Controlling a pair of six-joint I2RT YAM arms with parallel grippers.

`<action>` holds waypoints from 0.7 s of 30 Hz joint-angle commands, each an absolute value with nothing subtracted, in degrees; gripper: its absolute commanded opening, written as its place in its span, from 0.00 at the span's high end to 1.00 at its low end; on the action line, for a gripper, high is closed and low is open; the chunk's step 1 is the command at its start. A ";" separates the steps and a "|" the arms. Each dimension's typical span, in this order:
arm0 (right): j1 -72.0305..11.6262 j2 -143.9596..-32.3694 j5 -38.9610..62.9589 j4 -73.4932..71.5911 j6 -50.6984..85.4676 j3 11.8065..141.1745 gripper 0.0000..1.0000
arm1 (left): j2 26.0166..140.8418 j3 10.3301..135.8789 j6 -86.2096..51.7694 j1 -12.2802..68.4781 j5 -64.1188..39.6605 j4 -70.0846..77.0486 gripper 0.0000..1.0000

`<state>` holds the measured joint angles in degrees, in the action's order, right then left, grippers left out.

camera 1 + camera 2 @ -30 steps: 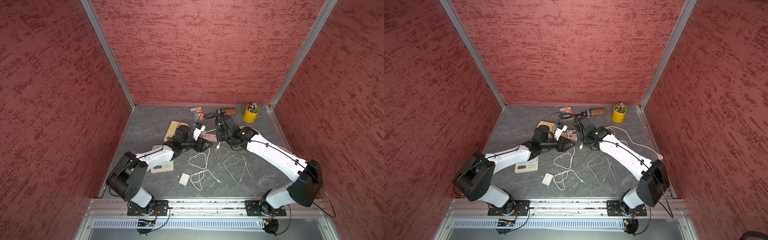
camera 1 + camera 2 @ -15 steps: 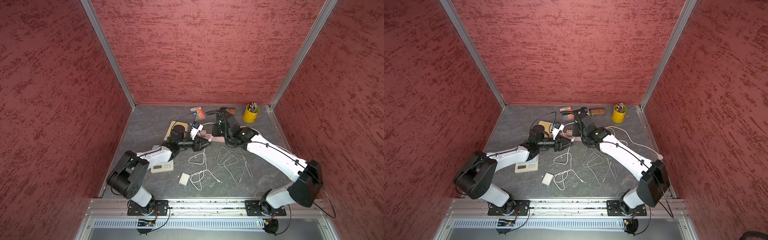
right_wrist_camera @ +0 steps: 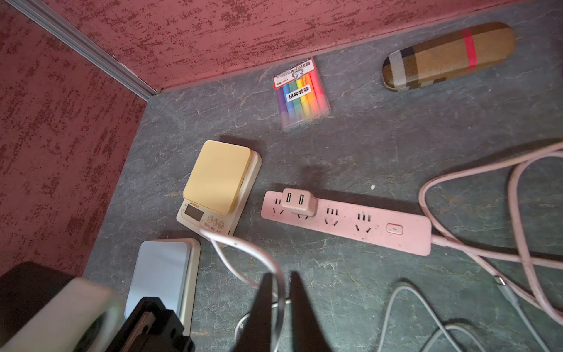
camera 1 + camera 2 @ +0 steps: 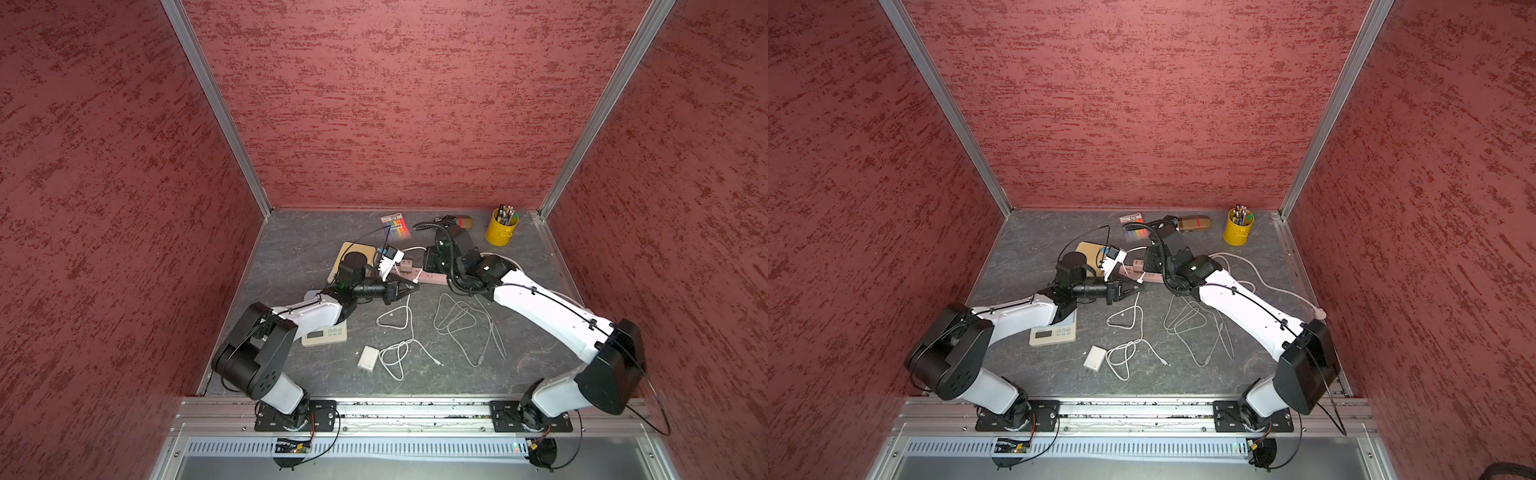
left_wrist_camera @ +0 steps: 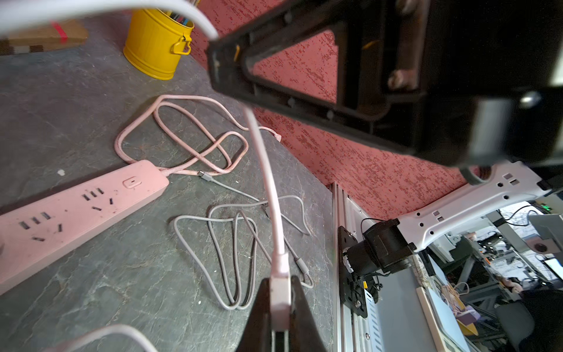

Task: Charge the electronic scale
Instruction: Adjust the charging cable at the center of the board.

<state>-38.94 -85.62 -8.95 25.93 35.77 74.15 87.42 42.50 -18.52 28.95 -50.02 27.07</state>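
You have the left pincer (image 5: pixel 279 282) clamped on the plug (image 5: pixel 280 300) and the right pincer (image 3: pixel 281 275) apart round the cable (image 3: pixel 240 243). The scale (image 3: pixel 217 179) sits at 11 o'clock on the worktop (image 3: pixel 396 137). To do: plug into adapter (image 3: pixel 298 202). Scale end unclear.

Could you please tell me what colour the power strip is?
The power strip is pink; right wrist view shows it best.

Reaching inward from the front rail with 2 arms, wrists near each other. Stretching the left arm (image 4: pixel 307 313) low and level, left gripper (image 5: pixel 279 279) clamped on a cable plug (image 5: pixel 280 301). Bending the right arm (image 4: pixel 548 311) down at the wrist, right gripper (image 3: pixel 281 274) with jaws slightly parted.
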 commanded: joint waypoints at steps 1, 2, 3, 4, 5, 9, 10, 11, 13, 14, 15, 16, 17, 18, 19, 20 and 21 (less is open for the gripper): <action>-38.57 -83.60 -4.94 24.59 42.71 72.05 0.44 | 83.55 45.62 -8.11 29.30 -41.25 12.21 1.00; -38.58 -82.20 -3.23 23.57 45.25 70.40 0.40 | 82.49 46.35 -5.37 29.50 -38.23 8.87 1.00; -38.57 -80.75 -1.70 21.99 47.51 68.23 0.40 | 81.83 46.91 -3.31 29.69 -35.63 6.70 1.00; -38.57 -79.33 0.40 19.33 50.19 65.41 0.40 | 81.07 47.34 -1.20 29.74 -33.36 5.01 1.00; -38.58 -78.00 2.69 16.18 52.66 62.37 0.40 | 80.40 47.60 0.19 29.74 -31.14 3.90 1.00; -38.65 -76.73 9.27 6.65 58.25 56.08 0.43 | 79.28 48.07 2.45 30.51 -25.95 2.14 1.00; -38.66 -77.19 10.47 5.29 58.78 55.90 0.43 | 79.11 48.24 3.41 31.11 -24.77 1.37 1.00; -38.76 -77.54 11.31 4.46 59.13 56.05 0.43 | 78.98 48.57 4.15 31.61 -23.76 0.50 1.00; -39.02 -78.46 12.50 3.24 59.72 56.72 0.43 | 78.84 49.00 5.11 32.24 -22.04 -1.04 1.00; -39.19 -78.73 12.85 2.79 59.95 57.02 0.43 | 78.78 48.95 5.25 32.57 -21.48 -1.43 1.00; -39.36 -79.12 13.16 2.09 60.15 57.21 0.42 | 78.63 48.96 5.81 32.88 -20.64 -1.92 1.00; -39.55 -79.51 13.49 1.40 60.51 57.35 0.42 | 78.48 49.00 6.46 33.49 -19.40 -2.40 1.00; -39.55 -79.85 13.81 0.64 60.83 57.31 0.42 | 78.33 48.96 7.18 34.10 -18.30 -2.81 1.00; -39.65 -80.50 14.33 0.04 61.13 57.35 0.42 | 78.21 49.17 8.02 34.90 -17.04 -3.45 1.00; -39.73 -81.22 14.82 -0.50 61.39 57.44 0.42 | 78.14 49.37 8.71 35.59 -15.77 -4.03 1.00; -39.80 -81.98 15.16 -0.76 61.52 57.62 0.42 | 78.09 49.48 9.11 36.10 -14.86 -4.29 1.00; -39.85 -82.85 15.46 -0.58 61.74 57.91 0.43 | 77.96 49.59 9.40 36.65 -13.94 -4.54 1.00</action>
<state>-39.35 -81.12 13.04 2.98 59.16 56.29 79.37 47.68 6.17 35.48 -18.74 -2.44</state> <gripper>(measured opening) 0.572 0.104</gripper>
